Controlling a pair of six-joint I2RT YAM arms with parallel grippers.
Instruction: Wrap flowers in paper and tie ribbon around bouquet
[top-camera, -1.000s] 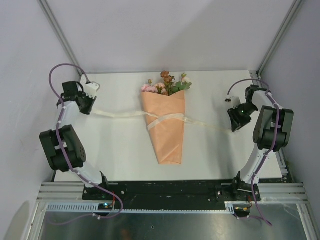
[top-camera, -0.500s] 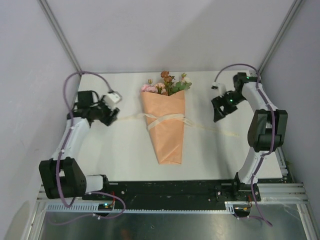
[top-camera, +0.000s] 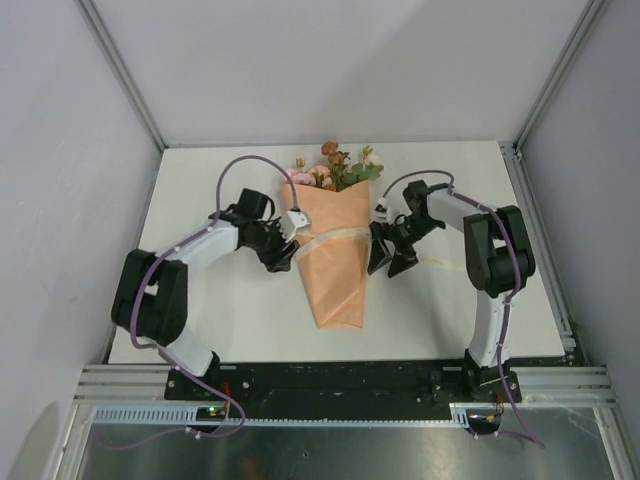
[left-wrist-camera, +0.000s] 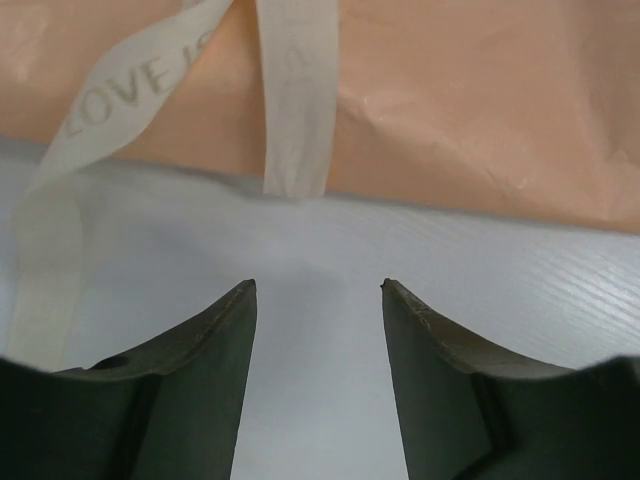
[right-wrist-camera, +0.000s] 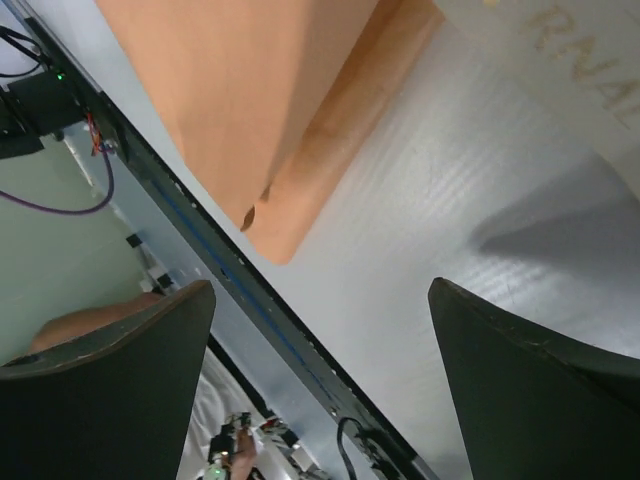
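From above, the bouquet (top-camera: 335, 265) lies on the table (top-camera: 230, 320), tip toward the arm bases and flowers (top-camera: 335, 170) at its far end. The ribbon (top-camera: 330, 238) crosses its middle and trails off to its right. The left gripper (top-camera: 283, 250) sits just beside the bouquet's left edge, the right gripper (top-camera: 388, 258) just beside its right edge. Left wrist: the fingers are spread with nothing between them, over bare table. The paper (left-wrist-camera: 480, 100) fills the top, with two ribbon strands over it, one printed "LOVE IS". Right wrist: the fingers are wide apart and empty. The bouquet's folded tip lies ahead, the edge rail (right-wrist-camera: 240, 295) beyond it. At upper right the ribbon shows the letters "RNAL".
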